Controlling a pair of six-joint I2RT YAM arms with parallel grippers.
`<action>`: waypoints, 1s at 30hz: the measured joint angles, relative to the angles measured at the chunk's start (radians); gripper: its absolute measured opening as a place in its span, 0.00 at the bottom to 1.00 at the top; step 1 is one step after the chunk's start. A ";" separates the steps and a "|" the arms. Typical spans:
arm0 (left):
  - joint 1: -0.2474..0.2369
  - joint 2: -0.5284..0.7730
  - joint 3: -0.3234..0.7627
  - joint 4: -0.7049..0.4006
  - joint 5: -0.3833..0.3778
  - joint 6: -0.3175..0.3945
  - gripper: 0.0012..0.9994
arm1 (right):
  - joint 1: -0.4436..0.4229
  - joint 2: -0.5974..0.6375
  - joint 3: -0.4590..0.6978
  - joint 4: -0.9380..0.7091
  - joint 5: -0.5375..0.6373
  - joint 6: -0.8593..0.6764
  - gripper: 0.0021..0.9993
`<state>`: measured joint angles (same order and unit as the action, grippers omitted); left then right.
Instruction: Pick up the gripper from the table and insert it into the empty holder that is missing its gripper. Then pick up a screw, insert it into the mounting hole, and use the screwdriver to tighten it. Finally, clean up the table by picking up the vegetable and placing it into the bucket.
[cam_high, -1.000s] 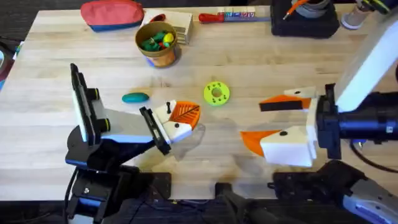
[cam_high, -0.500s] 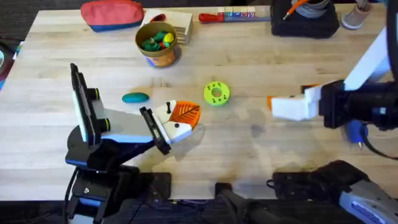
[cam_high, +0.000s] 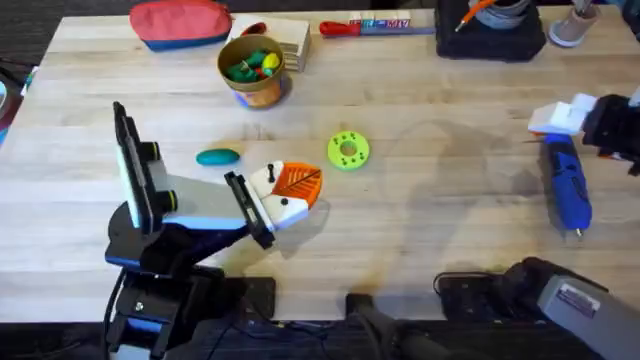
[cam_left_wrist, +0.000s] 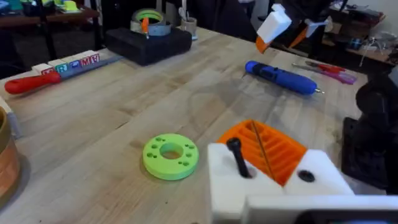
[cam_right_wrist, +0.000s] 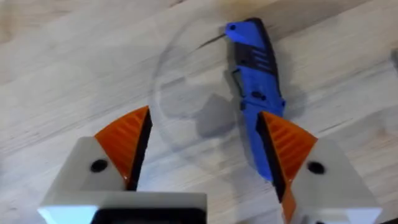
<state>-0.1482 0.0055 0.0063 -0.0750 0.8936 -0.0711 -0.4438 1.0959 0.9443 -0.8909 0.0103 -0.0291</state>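
My right end effector (cam_right_wrist: 202, 155) hovers wide open and empty over the screwdriver (cam_high: 567, 186) at the tabletop's right edge; tightening remains, and the vegetable (cam_high: 217, 157) still lies outside the bucket (cam_high: 252, 68).

table (cam_high: 430, 210): pale wood, matt, visible grain
screwdriver (cam_right_wrist: 256, 87): glossy blue plastic, black ribbed grip
right gripper (cam_right_wrist: 208, 146): matt white plastic, orange ribbed pads
vegetable (cam_high: 217, 157): smooth teal plastic, slight sheen
disc (cam_left_wrist: 170, 155): matt lime-green plastic
pouch (cam_high: 180, 22): red cloth, upper left
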 joint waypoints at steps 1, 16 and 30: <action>0.000 0.000 0.000 0.000 0.000 0.000 0.00 | -0.035 0.046 0.000 0.014 0.001 -0.025 0.99; 0.000 0.000 0.000 0.000 0.000 0.000 0.00 | -0.155 0.405 0.035 0.129 0.064 -0.467 0.99; 0.000 0.000 0.000 0.000 0.000 0.000 0.00 | -0.211 0.538 0.054 0.194 0.046 -0.503 0.88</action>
<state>-0.1482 0.0052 0.0063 -0.0750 0.8936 -0.0711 -0.6548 1.6343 0.9988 -0.6972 0.0560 -0.5323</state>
